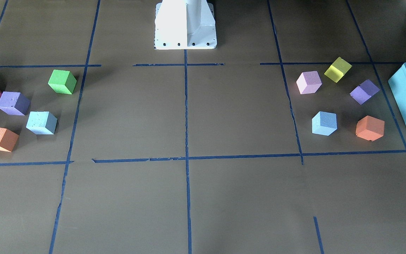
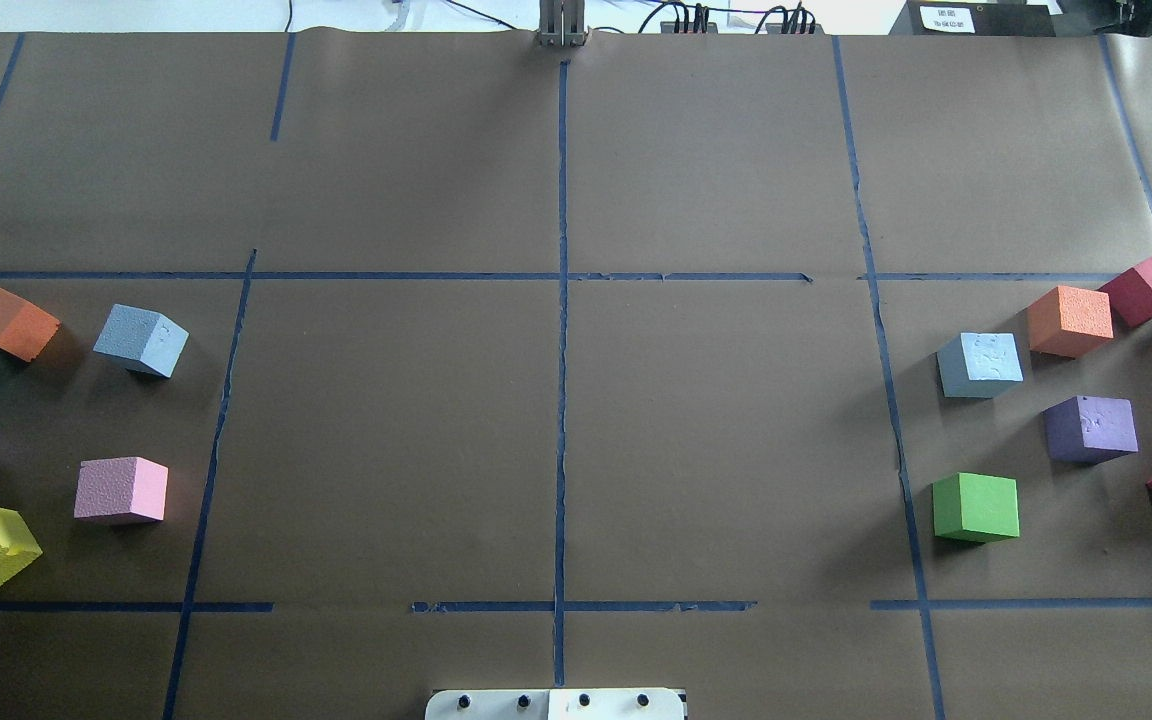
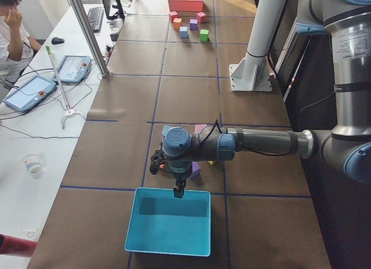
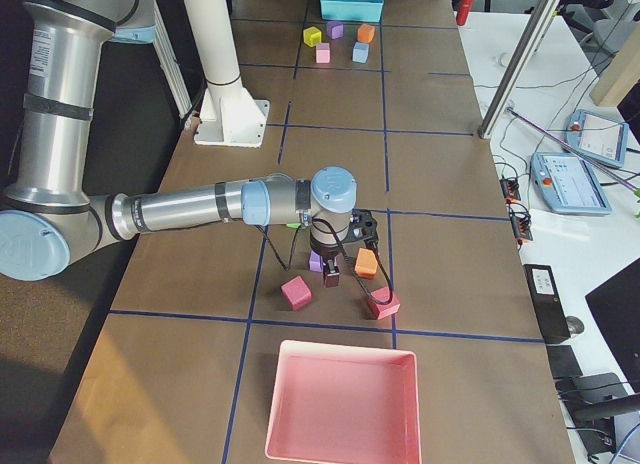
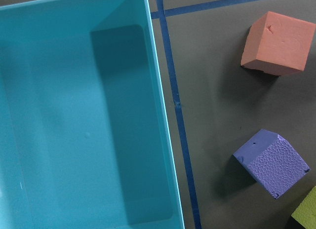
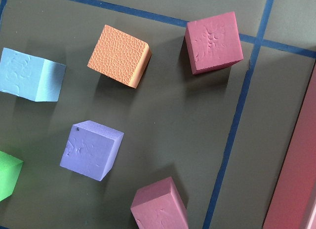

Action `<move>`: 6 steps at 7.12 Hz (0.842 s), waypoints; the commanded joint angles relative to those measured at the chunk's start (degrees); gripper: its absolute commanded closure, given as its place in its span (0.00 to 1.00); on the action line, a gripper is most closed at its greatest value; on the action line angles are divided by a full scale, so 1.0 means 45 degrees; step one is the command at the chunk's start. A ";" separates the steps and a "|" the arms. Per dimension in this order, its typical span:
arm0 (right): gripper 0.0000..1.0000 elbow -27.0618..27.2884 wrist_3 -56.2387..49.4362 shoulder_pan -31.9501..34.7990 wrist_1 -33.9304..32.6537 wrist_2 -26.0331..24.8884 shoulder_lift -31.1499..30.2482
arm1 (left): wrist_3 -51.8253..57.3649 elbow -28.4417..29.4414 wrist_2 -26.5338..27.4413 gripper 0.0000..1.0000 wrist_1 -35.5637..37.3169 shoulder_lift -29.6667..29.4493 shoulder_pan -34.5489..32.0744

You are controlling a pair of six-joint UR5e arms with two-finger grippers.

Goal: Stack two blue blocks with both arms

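Observation:
One blue block (image 2: 141, 340) lies on the robot's left side among other cubes; it also shows in the front view (image 1: 324, 123). The second blue block (image 2: 980, 365) lies on the robot's right side, also in the front view (image 1: 41, 122) and at the left edge of the right wrist view (image 6: 32, 76). My left gripper (image 3: 178, 192) hangs over the edge of the teal box, shown only in the left side view; I cannot tell if it is open. My right gripper (image 4: 331, 276) hangs over the right cube cluster, shown only in the right side view; I cannot tell if it is open.
A teal box (image 5: 84, 115) stands at the left end with an orange cube (image 5: 279, 41) and a purple cube (image 5: 271, 162) beside it. A pink tray (image 4: 340, 404) stands at the right end. Green (image 2: 976, 507), purple (image 2: 1091, 428), orange (image 2: 1069, 320) and red cubes surround the right blue block.

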 commanded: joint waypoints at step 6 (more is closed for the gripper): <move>0.00 -0.0702 0.7803 -0.3525 0.3956 -0.1221 0.1869 | -0.0059 -0.0082 -0.0006 0.00 -0.0084 0.0060 0.0039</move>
